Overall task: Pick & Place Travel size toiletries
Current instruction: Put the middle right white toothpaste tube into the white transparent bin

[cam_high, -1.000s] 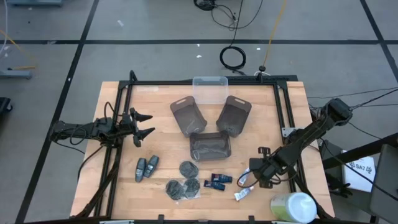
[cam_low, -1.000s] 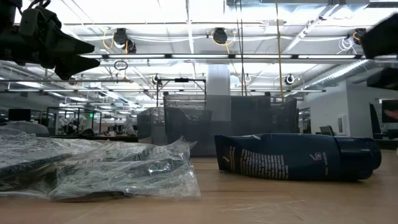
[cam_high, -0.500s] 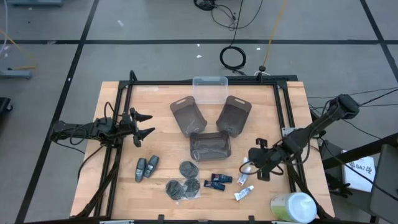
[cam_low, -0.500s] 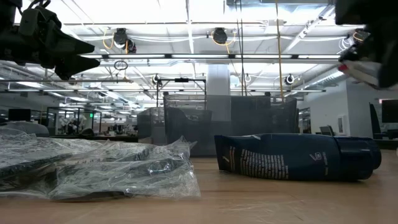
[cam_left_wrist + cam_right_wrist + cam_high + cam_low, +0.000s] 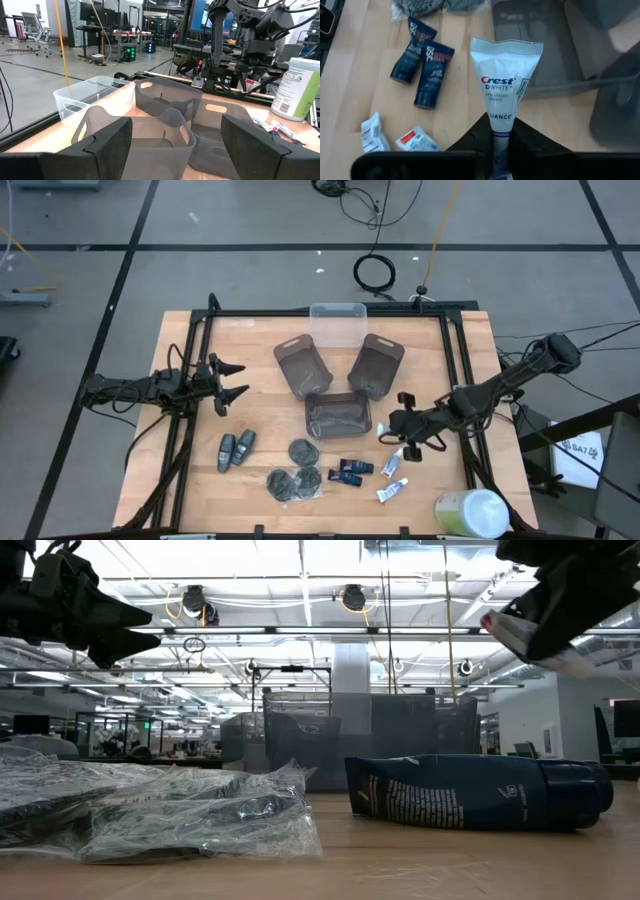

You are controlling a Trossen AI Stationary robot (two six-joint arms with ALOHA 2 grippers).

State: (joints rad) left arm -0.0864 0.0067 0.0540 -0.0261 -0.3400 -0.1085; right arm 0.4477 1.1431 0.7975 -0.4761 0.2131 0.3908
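- Since the earlier frames the right gripper [image 5: 398, 432] has lifted off the bench [image 5: 260, 340] near the two remaining tubes and swung inward toward the trays, carrying a white toothpaste tube [image 5: 503, 90]; the left gripper [image 5: 232, 380] has not shifted.
- The right fingers are clamped on the tube's cap end. Its long axis runs straight out from the fingers, crimped end leading, clear of the bench.
- In the high view the tube hangs just beside the right edge of the nearest smoky-grey tray [image 5: 338, 414]. That tray lies directly ahead of the tube, so the drop likely needs only a short further reach. The right arm is much the nearer.
- The left gripper waits spread open over the bench's left side.
- Still on the bench:
  - two white tubes [image 5: 392, 480]
  - two dark-blue mini bottles [image 5: 350, 471]
  - two grey-blue sticks [image 5: 236, 448]
  - about three dark discs [image 5: 293, 478], some in clear wrap.
- Three smoky-grey trays and one clear tray [image 5: 338, 322].
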